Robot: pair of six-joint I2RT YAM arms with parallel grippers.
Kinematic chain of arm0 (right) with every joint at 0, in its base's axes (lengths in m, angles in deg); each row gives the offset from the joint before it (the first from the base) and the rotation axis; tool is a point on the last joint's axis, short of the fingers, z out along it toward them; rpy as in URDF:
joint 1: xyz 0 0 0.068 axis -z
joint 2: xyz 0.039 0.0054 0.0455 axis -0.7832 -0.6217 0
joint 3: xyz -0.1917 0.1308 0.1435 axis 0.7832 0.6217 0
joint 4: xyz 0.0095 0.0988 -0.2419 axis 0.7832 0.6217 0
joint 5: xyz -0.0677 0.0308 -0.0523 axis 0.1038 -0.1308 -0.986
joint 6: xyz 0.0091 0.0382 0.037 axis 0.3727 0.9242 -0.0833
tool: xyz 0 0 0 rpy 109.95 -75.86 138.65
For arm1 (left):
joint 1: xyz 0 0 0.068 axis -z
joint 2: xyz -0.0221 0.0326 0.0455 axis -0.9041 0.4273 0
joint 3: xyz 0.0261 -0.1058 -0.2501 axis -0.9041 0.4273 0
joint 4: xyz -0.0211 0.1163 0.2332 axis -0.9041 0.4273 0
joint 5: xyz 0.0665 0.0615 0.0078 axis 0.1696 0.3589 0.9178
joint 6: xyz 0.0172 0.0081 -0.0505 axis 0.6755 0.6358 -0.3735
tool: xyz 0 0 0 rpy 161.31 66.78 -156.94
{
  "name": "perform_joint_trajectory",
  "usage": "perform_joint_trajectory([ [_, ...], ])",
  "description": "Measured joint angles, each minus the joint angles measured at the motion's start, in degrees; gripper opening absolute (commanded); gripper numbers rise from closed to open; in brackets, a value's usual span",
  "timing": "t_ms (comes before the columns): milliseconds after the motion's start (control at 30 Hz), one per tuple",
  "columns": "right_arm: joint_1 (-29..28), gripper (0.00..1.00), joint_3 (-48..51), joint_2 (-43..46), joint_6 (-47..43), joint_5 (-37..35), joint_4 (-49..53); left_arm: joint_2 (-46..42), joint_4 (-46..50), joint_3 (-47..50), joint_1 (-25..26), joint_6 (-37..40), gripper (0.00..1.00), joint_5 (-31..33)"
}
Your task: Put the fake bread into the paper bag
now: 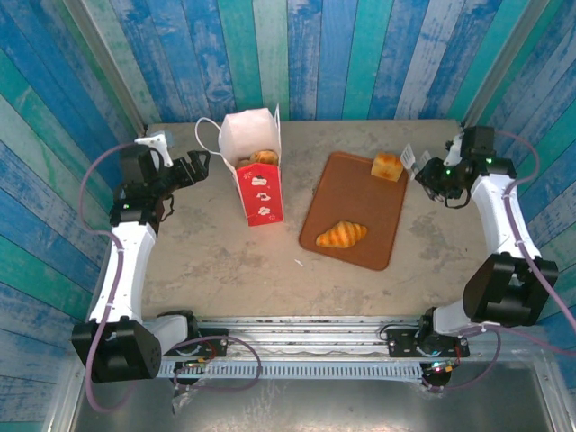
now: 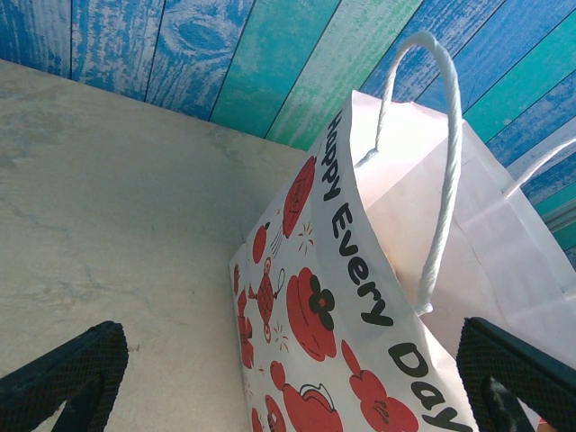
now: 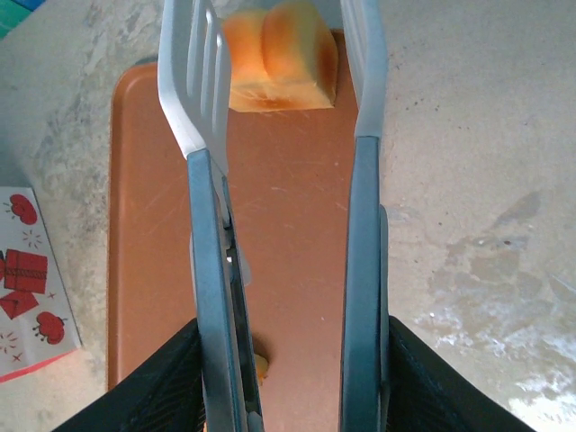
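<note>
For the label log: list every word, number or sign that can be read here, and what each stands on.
"HAPPY Every Day": black letters along the side of the paper bag, left wrist view.
White marks on the bag's red front panel, top view: too small to read.
Bag corner in the right wrist view: red drawings, no letters.

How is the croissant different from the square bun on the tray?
The croissant is long, curved and ridged; the square bun is a short block. The croissant lies at the near end of the tray; the square bun sits at its far right corner. Both are golden-brown.
</note>
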Motion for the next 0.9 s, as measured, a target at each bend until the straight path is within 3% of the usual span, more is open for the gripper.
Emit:
perform_joint_trajectory([
  [467,1.88,0.47,0.24,-8.55,0.76,5.25,-4.83,0.02,0.48,0.00,0.00,0.39,0.98,0.57],
  [900,2.82,0.40,0.98,-10.40,1.84,8.81,-7.89,0.04,1.44,-0.02,0.00,0.55,0.98,1.03],
])
